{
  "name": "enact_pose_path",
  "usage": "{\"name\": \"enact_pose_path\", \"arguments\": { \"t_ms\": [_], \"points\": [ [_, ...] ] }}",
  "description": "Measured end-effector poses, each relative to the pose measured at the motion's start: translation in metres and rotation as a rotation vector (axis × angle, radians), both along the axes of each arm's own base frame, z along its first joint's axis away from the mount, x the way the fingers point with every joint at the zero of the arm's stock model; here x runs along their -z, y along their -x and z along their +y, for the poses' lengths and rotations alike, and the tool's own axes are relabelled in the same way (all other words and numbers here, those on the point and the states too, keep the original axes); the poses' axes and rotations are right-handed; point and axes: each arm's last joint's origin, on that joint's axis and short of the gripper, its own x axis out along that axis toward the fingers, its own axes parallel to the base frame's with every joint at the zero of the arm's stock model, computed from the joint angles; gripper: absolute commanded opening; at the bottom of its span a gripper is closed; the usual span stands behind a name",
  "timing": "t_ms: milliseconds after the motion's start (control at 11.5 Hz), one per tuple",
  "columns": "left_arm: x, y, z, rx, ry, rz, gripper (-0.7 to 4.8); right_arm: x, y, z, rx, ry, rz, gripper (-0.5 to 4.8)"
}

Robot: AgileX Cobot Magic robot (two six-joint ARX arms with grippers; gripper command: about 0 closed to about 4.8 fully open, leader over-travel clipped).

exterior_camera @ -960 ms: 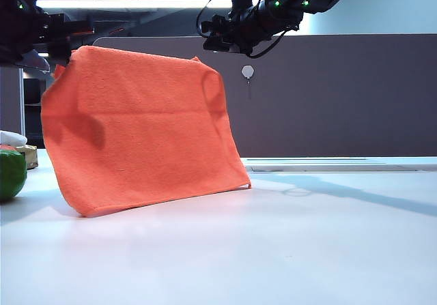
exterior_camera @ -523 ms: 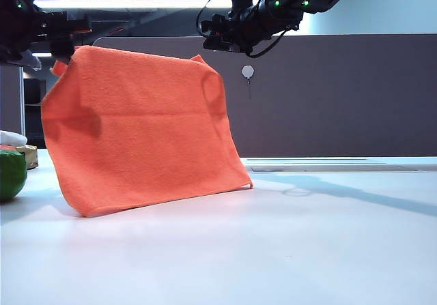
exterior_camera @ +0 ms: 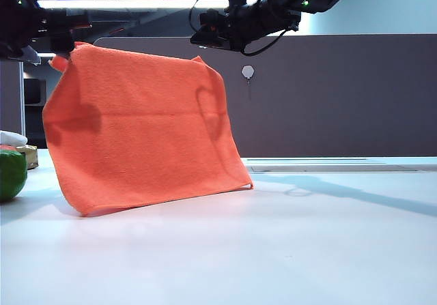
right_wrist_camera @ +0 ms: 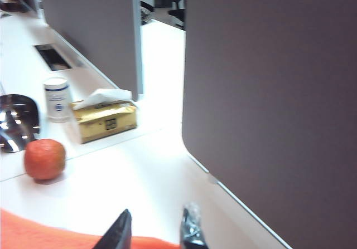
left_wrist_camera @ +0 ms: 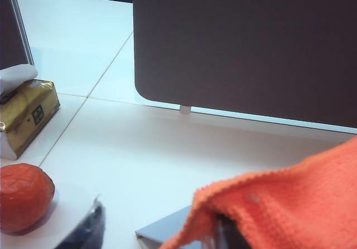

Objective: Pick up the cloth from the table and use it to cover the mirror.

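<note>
Two grippers up top, and the fuzzy bright orange microfibre cloth with the stitched hem (exterior_camera: 143, 127) is draped like a slanted sheet over the leaning mirror (left_wrist_camera: 160, 233). Its bottom edge touches the smooth white table (exterior_camera: 287, 250). All I can see of that mirror is a thin silver-grey strip poking out under the cloth in my left wrist view. My left gripper (exterior_camera: 59, 37) sits at the cloth's upper left corner with its dark fingers (left_wrist_camera: 92, 229) about half open, and the cloth just flops over one of them, not pinched. My right gripper (right_wrist_camera: 157, 215) hangs just above the top right corner, jaws only slightly apart with only bare table showing between the tips. Behind it all is the flat dark brown partition wall (exterior_camera: 328, 93). Off to the side there's a shiny gold tissue box (right_wrist_camera: 106, 121) with a white tissue sticking out, a small white cylindrical cup (right_wrist_camera: 57, 98), a round orange-red fruit (right_wrist_camera: 44, 159) and a gleaming metal bowl (right_wrist_camera: 17, 121), can't tell what's inside. Versus a second ago, the cloth hasn't budged and my right gripper has swung a bit leftward.
</note>
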Motion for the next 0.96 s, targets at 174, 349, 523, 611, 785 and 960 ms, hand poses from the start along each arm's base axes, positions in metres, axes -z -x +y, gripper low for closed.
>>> {"name": "enact_pose_path", "arguments": {
  "t_ms": [174,349,523,611,785,960],
  "points": [
    [0.0,0.0,0.0,0.0,0.0,0.0,2.51,0.004,0.0,-0.001,0.009,0.02,0.051,1.78],
    [0.0,0.0,0.0,0.0,0.0,0.0,2.51,0.011,-0.002,-0.006,0.041,0.049,0.114,1.91],
    [0.0,0.0,0.0,0.0,0.0,0.0,2.51,0.014,-0.006,-0.015,0.077,0.062,0.142,1.91],
    [0.0,0.0,0.0,0.0,0.0,0.0,2.51,0.014,-0.006,-0.016,0.078,0.064,0.148,1.9],
    [0.0,0.0,0.0,0.0,0.0,0.0,2.5,0.015,-0.005,-0.015,0.073,0.068,0.157,1.9],
    [0.0,0.0,0.0,0.0,0.0,0.0,2.5,0.015,-0.005,-0.015,0.072,0.069,0.159,1.88]
  ]
}}
